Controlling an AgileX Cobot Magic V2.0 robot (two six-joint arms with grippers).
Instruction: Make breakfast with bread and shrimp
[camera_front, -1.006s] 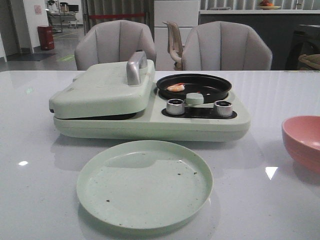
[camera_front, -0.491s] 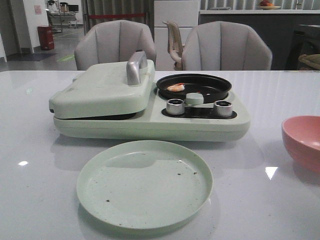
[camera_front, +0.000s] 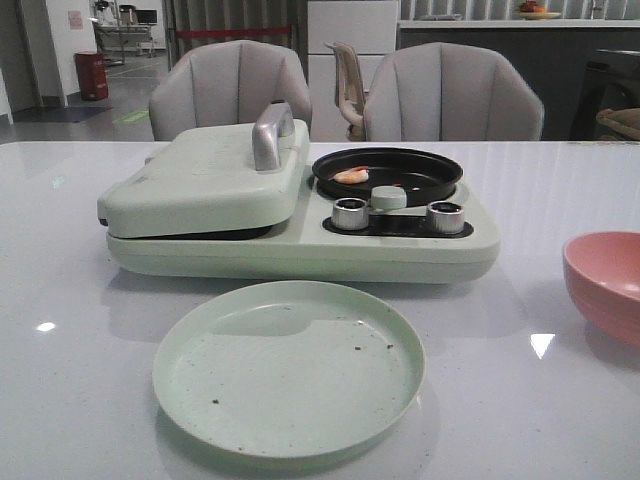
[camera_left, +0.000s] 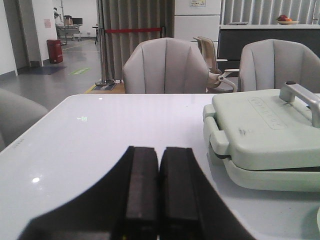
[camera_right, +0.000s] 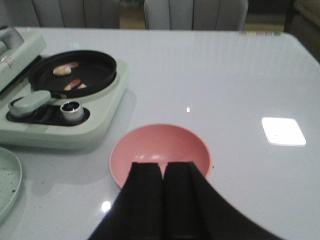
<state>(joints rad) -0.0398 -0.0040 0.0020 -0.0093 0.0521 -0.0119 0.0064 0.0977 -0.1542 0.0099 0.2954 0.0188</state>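
Pale green plastic fills most of the front view: a breakfast cooker (camera_front: 300, 215) stands in the middle of the white table (camera_front: 80, 380), its hinged lid (camera_front: 205, 180) shut on the left half, a silver handle (camera_front: 270, 133) on top. On the cooker's right half sits a round black pan (camera_front: 388, 175) with shrimp (camera_front: 351, 175) in it, one pale orange piece plain to see and a smaller reddish bit beside it. Two silver knobs (camera_front: 350, 213) sit in front of the pan. An empty green plate (camera_front: 289, 367) lies nearer the camera, and a pink bowl (camera_front: 605, 283) stands at the right edge. No arm shows here, and no bread is visible.

From the left wrist, the left gripper (camera_left: 159, 190) has its two black fingers (camera_left: 142, 185) pressed together, holding nothing. The shut lid (camera_left: 270, 130) lies ahead and to one side, apart from the fingers. No shrimp appear in this view.

From the right wrist, the right gripper (camera_right: 162, 195) also has its fingers (camera_right: 146, 195) closed against each other, empty, held well above the table, short of the pink bowl (camera_right: 160, 147). The shrimp (camera_right: 66, 68) lie in the black pan (camera_right: 72, 72), two small pieces, well apart from the fingers, off to the left.
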